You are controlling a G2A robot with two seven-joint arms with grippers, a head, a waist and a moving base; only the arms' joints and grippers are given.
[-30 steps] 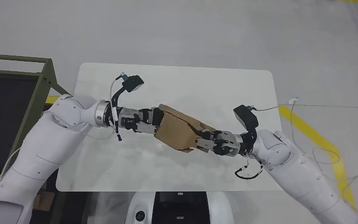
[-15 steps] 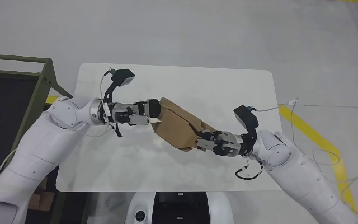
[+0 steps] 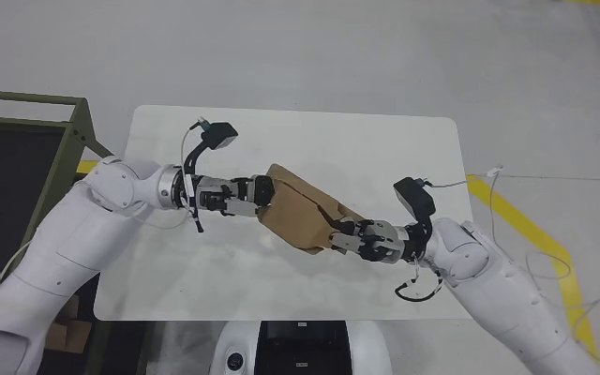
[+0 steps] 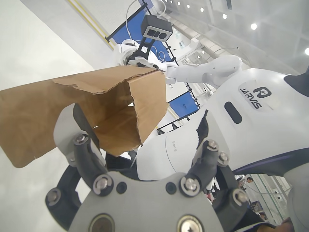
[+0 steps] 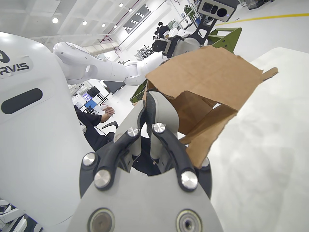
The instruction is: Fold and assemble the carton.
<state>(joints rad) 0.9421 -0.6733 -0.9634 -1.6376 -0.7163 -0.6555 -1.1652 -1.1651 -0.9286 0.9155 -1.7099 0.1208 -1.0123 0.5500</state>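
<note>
A brown cardboard carton (image 3: 300,217), partly opened into a tube, is held above the middle of the white table (image 3: 375,150). My right gripper (image 3: 339,235) is at its near-right end. In the right wrist view this gripper (image 5: 146,97) is shut on a wall of the carton (image 5: 205,73) at its torn edge. My left gripper (image 3: 262,191) is at the carton's far-left end. In the left wrist view it (image 4: 142,131) stands open, one finger (image 4: 82,121) against the carton (image 4: 108,112) by its open mouth and the other finger (image 4: 206,153) well clear of it.
A green metal frame (image 3: 56,141) stands off the table's left edge. A yellow floor line (image 3: 516,225) runs to the right of the table. Bare tabletop lies all around the carton.
The left wrist rolled, its camera swinging toward the far-left and then partly back. The carton's left end shifted slightly with it. The right arm has hardly moved.
</note>
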